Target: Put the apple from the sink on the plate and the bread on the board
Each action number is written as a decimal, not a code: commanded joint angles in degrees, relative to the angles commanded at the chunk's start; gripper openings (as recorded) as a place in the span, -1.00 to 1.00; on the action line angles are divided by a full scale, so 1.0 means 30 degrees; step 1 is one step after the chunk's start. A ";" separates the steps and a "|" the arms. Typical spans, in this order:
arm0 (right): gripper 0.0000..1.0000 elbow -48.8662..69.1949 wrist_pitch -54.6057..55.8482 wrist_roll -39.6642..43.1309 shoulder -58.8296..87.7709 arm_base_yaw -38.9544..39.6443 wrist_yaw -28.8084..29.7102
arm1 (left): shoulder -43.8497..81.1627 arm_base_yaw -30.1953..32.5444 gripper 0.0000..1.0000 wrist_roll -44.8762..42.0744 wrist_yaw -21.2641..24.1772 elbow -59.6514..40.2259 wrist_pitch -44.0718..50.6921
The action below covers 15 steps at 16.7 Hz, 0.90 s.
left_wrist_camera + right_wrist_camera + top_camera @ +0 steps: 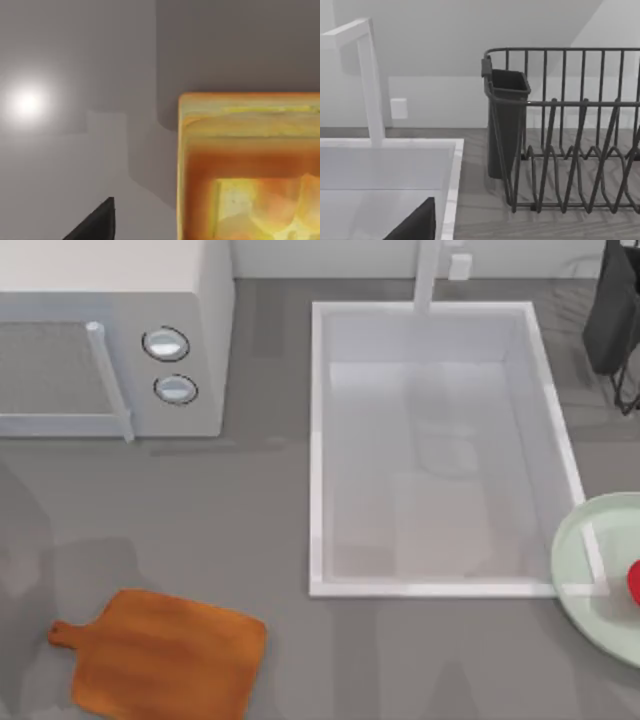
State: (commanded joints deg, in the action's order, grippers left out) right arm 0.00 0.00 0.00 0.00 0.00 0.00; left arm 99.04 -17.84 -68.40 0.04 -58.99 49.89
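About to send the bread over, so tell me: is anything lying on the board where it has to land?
Nothing visible does. In the top view the board lies bare at the table's near left, with open grey counter around it. The left wrist view shows the bread close up over plain grey surface, so its path to the board cannot be traced.

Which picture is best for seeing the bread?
The left wrist view. There the bread is big and close, with its golden-orange top, yellow patches and pale edge on the grey surface. A dark tip of the left tool shows beside it. The top view and right wrist view give nothing on the bread.
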 joint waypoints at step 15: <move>1.00 0.0000 0.0000 0.0000 0.0000 0.0000 0.0000 | 0.1527 -0.0058 0.10 -0.0090 0.0005 0.1735 -0.3249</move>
State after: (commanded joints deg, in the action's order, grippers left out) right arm 0.00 0.00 0.00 0.00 0.00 0.00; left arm 103.62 -18.02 -68.67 0.06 -53.79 40.14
